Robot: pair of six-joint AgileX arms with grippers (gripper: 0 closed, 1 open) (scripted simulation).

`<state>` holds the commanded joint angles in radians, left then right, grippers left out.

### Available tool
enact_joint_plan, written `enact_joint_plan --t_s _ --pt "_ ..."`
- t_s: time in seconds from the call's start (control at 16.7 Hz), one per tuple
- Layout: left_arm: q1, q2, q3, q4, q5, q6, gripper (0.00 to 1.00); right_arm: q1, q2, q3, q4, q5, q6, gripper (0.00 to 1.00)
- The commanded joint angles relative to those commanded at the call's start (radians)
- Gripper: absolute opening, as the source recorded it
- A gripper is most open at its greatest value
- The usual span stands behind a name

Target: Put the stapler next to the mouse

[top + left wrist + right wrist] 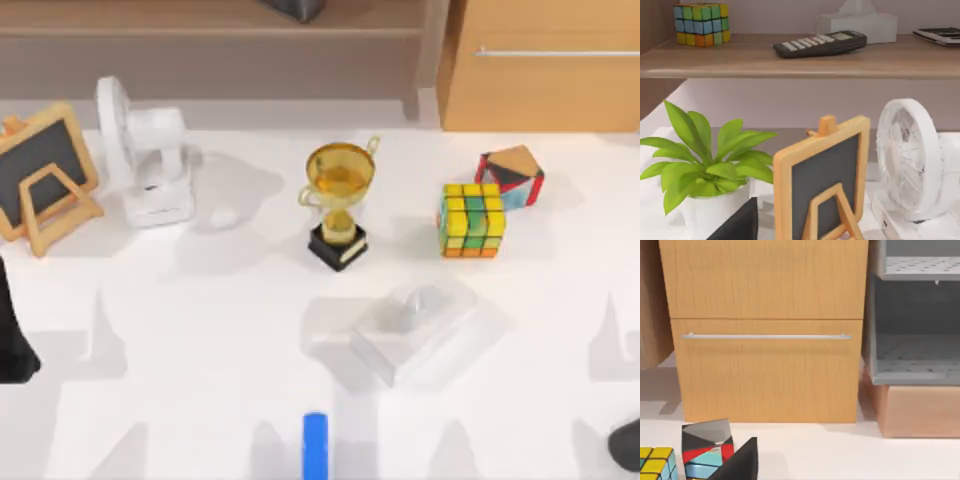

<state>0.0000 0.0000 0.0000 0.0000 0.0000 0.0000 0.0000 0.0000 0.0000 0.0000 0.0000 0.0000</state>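
One stapler [315, 445], bright blue and narrow, lies at the near edge of the table [200, 330], roughly midway between its left and right sides, pointing away from that edge. Nothing touches it. Just beyond it and slightly to the right sits a white tissue box with a tissue sticking out of its top.

Judging from this, the task is at its very start: the reach for the stapler has not begun. The left arm [12, 345] is at the table's left edge and the right arm [628, 445] out of the top view, both well apart from the stapler. Whether either gripper is apart or together I cannot tell. The next move calls for one arm to come over the stapler, line up across its narrow width and descend.

Farther back, the top view has a gold trophy [340, 205], a colourful cube [472, 220], a white fan [150, 160] and a small chalkboard [40, 175]. The left wrist view, past a dark edge of the left gripper [737, 226], adds a potted plant [705, 170] and a shelf with a calculator [820, 43]. The right wrist view, past the right gripper [740, 462], faces a wooden drawer front [765, 370].
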Motion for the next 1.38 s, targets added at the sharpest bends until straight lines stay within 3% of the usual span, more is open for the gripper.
enact_joint_plan --t_s 0.24,0.48,1.38 --pt "0.0 0.0 0.0 0.0 0.0 0.0 1.0 0.017 0.03 0.021 -0.018 0.0 0.018 1.0" --pt "0.0 0.0 0.0 0.0 0.0 0.0 1.0 0.117 0.209 0.152 -0.108 0.002 0.119 1.0" --pt "0.0 0.0 0.0 0.0 0.0 0.0 1.0 0.815 1.484 1.068 -0.734 0.008 0.813 1.0"
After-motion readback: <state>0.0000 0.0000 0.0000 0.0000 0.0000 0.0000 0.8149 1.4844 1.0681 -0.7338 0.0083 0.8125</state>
